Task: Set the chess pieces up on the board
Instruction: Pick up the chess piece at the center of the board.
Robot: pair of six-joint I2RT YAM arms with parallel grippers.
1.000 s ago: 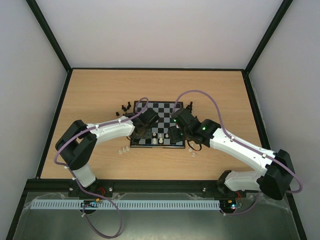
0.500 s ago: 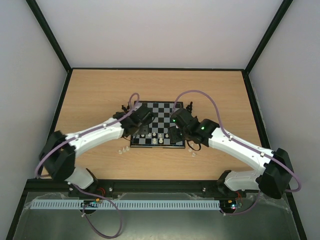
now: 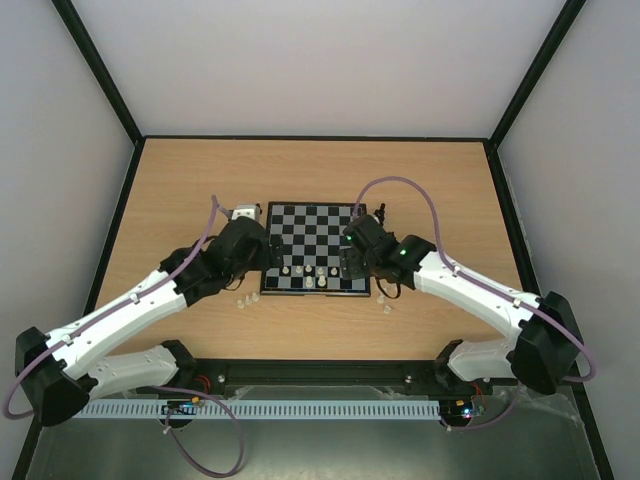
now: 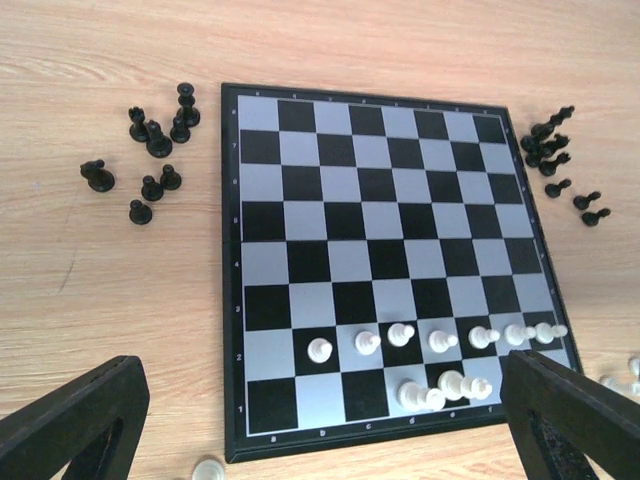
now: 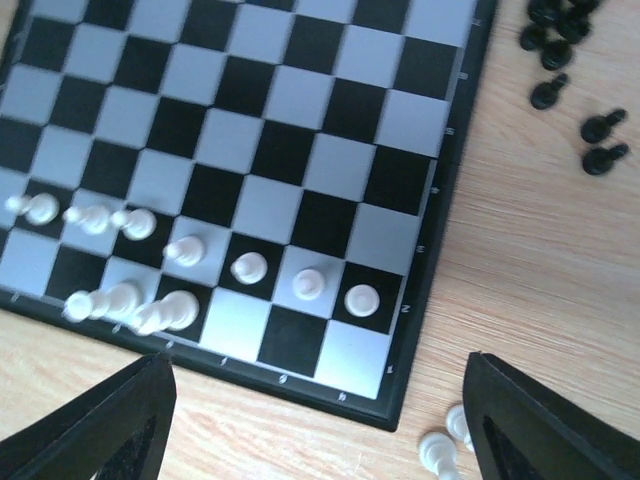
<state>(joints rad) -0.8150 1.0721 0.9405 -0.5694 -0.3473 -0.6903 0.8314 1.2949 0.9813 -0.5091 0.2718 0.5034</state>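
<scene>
**Top view.** The flat black-and-grey checked chessboard (image 3: pixel 320 225) lay mid-worktop between the two arms. Figurines stood only along its near edge. Small pale translucent chess pieces (image 3: pixel 243 300) lay loose on the wood off its near-left corner, with more off the near-right. The worktop was light wood-grain laminate (image 3: pixel 200 180), boxed in by plain pale walls (image 3: pixel 320 60) and black frame bars (image 3: pixel 100 60).

**Left wrist view.** Seven pale pawns (image 4: pixel 401 334) lined the second row, with the leftmost square vacant. Two taller pale pieces (image 4: pixel 452 383) stood in the nearest row. The small black chess pieces (image 4: pixel 150 150) sat in two loose clusters on the wood, left and right of the board's far half, and none were on it. The left jaws stood wide apart and empty.

**Right wrist view.** The right jaws were also spread wide and held nothing, above the board's near-right corner. Two pale strays lay just beside it.

**Progress (judged).** Under a third done. The pale pawn row was one short, the pale back row barely begun, and the black side not started.
</scene>
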